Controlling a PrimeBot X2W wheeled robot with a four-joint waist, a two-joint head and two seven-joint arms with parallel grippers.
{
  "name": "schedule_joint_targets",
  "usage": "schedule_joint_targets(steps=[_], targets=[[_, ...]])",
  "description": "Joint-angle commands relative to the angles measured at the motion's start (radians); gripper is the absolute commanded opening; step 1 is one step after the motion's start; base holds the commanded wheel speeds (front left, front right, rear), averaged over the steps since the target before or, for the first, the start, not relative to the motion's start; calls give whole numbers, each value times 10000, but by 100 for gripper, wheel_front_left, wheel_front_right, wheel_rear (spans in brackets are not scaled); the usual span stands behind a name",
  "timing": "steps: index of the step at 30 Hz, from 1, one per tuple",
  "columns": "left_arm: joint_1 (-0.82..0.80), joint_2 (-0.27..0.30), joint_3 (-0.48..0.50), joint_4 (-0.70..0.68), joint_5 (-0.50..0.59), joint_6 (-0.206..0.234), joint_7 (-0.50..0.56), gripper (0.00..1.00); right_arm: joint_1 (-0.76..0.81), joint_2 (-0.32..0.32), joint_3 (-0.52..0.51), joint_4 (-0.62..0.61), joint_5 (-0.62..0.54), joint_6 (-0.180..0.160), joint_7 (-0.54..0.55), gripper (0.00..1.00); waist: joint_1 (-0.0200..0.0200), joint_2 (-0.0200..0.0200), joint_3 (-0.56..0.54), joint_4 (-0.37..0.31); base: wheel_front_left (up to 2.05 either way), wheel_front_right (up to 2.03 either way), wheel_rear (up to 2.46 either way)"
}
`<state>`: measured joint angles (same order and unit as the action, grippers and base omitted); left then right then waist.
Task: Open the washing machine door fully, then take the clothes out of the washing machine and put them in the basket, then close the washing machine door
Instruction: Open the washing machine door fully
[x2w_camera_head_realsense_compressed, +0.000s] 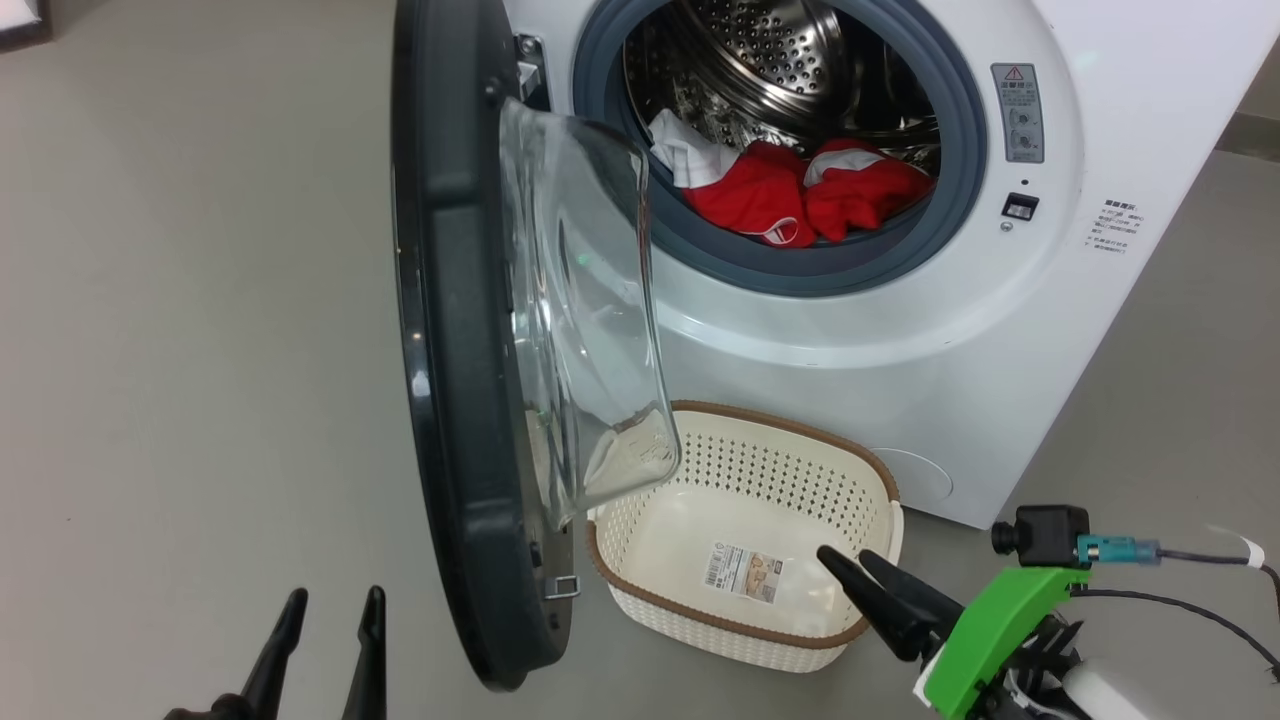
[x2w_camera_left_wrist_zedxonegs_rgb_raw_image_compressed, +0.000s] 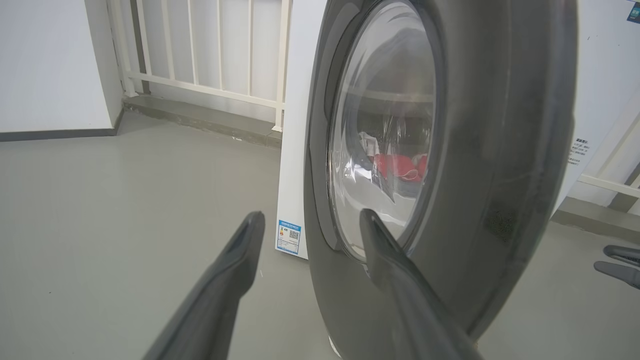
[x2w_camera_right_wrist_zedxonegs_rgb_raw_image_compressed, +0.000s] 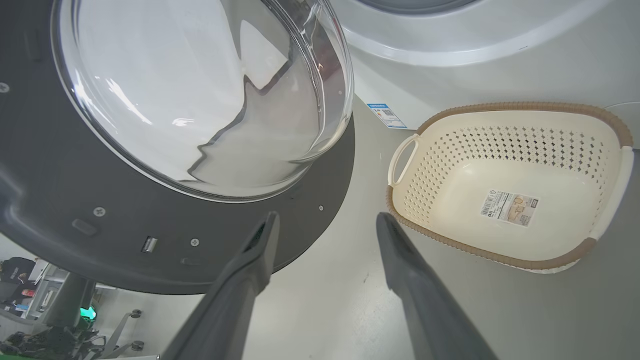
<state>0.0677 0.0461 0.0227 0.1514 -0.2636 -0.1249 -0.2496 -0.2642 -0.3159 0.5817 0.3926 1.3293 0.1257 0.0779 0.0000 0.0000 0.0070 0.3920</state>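
The round, black-ringed glass washing machine door (x2w_camera_head_realsense_compressed: 460, 350) stands swung wide, baring the red-and-white fabric clothes (x2w_camera_head_realsense_compressed: 800, 195) heaped in the steel drum (x2w_camera_head_realsense_compressed: 770, 50). The cream perforated plastic basket (x2w_camera_head_realsense_compressed: 790, 428) sits below the opening, likely for short drops. Left gripper (x2w_camera_head_realsense_compressed: 337, 595) and right gripper (x2w_camera_head_realsense_compressed: 847, 553) hang spread, empty.

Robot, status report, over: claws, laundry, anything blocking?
Left claw open, empty, outside the door. Right claw open, empty, by the basket. Clothes in the drum, basket empty. Door stands between left claw and drum.
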Motion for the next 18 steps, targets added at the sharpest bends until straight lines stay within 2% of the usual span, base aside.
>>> schedule_joint_targets(steps=[1, 10, 18], targets=[[-64, 41, 363, -185, 65, -58, -122, 100, 81, -254, 332, -215, -318, 50, -444, 100, 0, 0, -6, -23, 0, 0, 0], [-76, 41, 377, -134, 55, -58, -122, 100, -38, -665, 1511, 176, -1105, 50, -2351, 100, 0, 0, -22, -59, 0, 0, 0], [-85, 41, 398, -123, 18, -58, -122, 100, -291, -810, 2288, 662, -1574, 50, -3271, 100, 0, 0, -3, -43, 0, 0, 0]])
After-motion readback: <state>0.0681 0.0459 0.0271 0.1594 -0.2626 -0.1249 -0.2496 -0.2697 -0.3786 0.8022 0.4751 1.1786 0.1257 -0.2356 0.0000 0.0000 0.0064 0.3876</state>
